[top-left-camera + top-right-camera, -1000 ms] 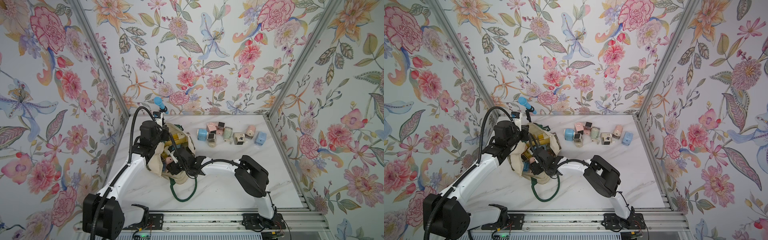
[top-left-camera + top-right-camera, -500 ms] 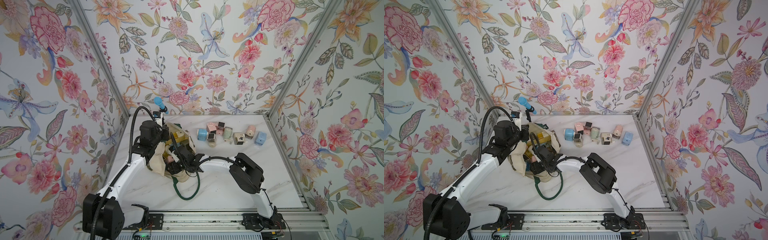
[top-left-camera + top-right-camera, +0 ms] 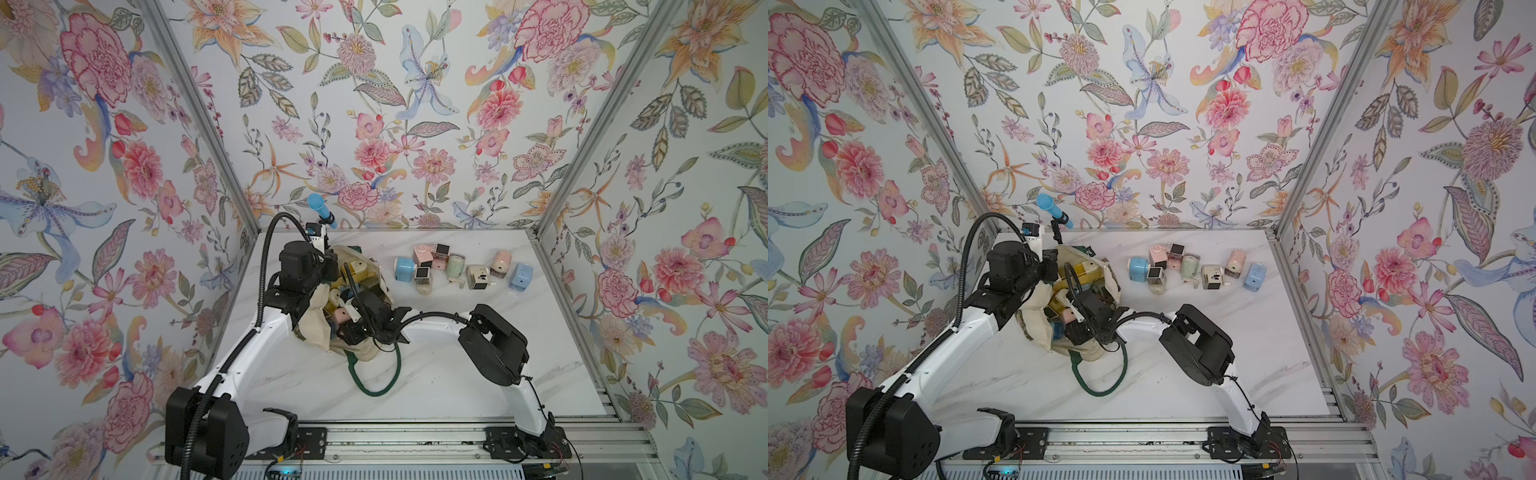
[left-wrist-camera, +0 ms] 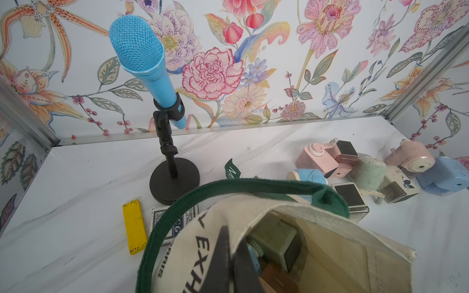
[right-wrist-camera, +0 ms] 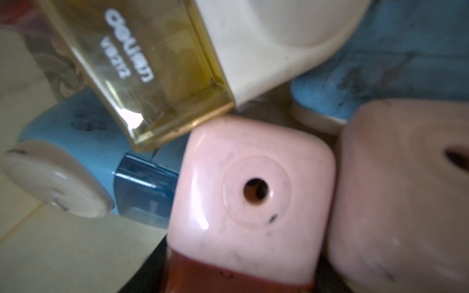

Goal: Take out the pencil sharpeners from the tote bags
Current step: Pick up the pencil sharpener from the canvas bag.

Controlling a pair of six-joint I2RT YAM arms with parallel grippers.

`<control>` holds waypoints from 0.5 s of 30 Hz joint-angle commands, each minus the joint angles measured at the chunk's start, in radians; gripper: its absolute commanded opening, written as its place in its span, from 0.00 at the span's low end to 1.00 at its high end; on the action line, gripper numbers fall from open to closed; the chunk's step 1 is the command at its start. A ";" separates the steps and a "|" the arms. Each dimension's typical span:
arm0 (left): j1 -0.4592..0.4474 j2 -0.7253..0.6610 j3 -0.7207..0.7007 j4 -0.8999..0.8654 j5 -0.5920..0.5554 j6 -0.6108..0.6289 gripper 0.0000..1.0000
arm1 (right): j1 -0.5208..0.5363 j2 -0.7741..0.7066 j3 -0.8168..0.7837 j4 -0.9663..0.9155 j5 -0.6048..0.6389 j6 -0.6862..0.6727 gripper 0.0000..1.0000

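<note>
The right claw (image 3: 348,323) is down inside the mouth of the tote bag (image 3: 312,308), directly over a pink sharpener (image 5: 251,197) whose pencil hole fills the right wrist view. It stands about half open, but the arm hides its fingers from above, so I cannot tell whether it has hold of anything. The pink sharpener is wedged in. A clear yellow sharpener (image 5: 157,76) leans over one corner, a blue sharpener (image 5: 73,132) lies against one side and a dusty pink sharpener (image 5: 406,192) presses the other. A good grab probably means taking the pink body across its two freest flat sides and seating deep before closing. A straight lift out of the mouth should then let the neighbours slide off rather than come along. The left claw (image 4: 229,256) is pinched tight on the bag's cream rim, holding the mouth wide, and should hold firm through the lift. The pile of sharpeners (image 3: 457,268) already out lies on the table (image 3: 457,374) toward the right arm's side, the likely drop spot.
</note>
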 commanded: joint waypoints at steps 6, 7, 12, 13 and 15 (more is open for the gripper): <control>-0.006 -0.031 0.048 0.101 0.024 0.009 0.00 | -0.009 -0.134 -0.099 0.060 0.044 -0.096 0.44; -0.006 -0.033 0.046 0.101 0.025 0.008 0.00 | -0.008 -0.153 -0.114 0.066 0.045 -0.107 0.43; -0.005 -0.030 0.048 0.102 0.028 0.006 0.00 | 0.001 -0.220 -0.146 0.050 0.053 -0.149 0.41; -0.006 -0.030 0.049 0.100 0.028 0.006 0.00 | 0.001 -0.239 -0.154 0.050 0.060 -0.149 0.41; -0.005 -0.031 0.048 0.100 0.027 0.006 0.00 | 0.003 -0.279 -0.176 0.054 0.067 -0.149 0.41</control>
